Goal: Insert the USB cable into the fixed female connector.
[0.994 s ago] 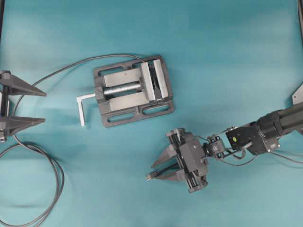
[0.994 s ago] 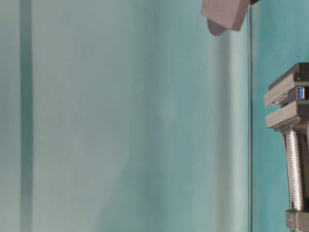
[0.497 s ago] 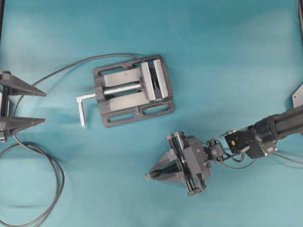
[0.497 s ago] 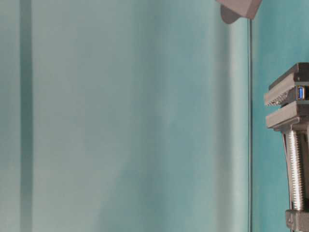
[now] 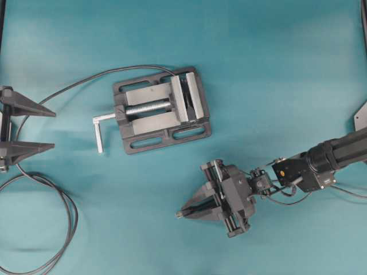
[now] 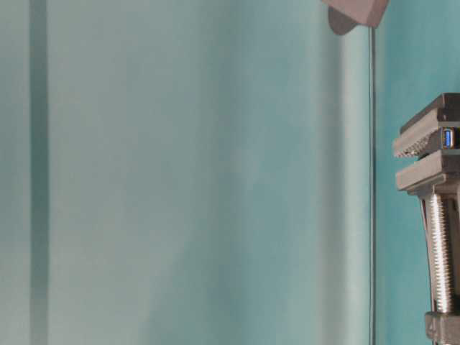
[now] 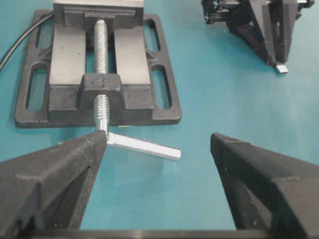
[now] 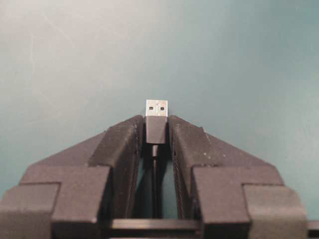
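The USB cable (image 8: 156,130) is seen gripped at its dark plug housing between the fingers (image 8: 119,149) of the right tool (image 8: 156,128), the silver plug tip projecting just past the fingertips above the teal surface (image 8: 239,59); only the right wrist view shows this contact clearly. In the overhead view the right tool (image 5: 186,211) is shown low and right of centre, its fingers drawn nearly together, with the plug tip a small speck at their point, well apart from the dark grey vise (image 5: 160,110). The left tool (image 5: 49,129) is seen at the left edge of that view, spread wide with nothing between its fingers, and the looping black cable (image 5: 69,220) is traced past it from the vise to the lower left corner. The fixed female connector (image 6: 448,137) is revealed only in the table-level view, as a small blue-faced socket clamped between the vise's jaws. The vise's screw and its silver crank handle (image 7: 142,146) are shown closest in the left wrist view, beyond the wide-set left fingers (image 7: 55,172), with the right tool (image 7: 271,50) visible at the upper right.
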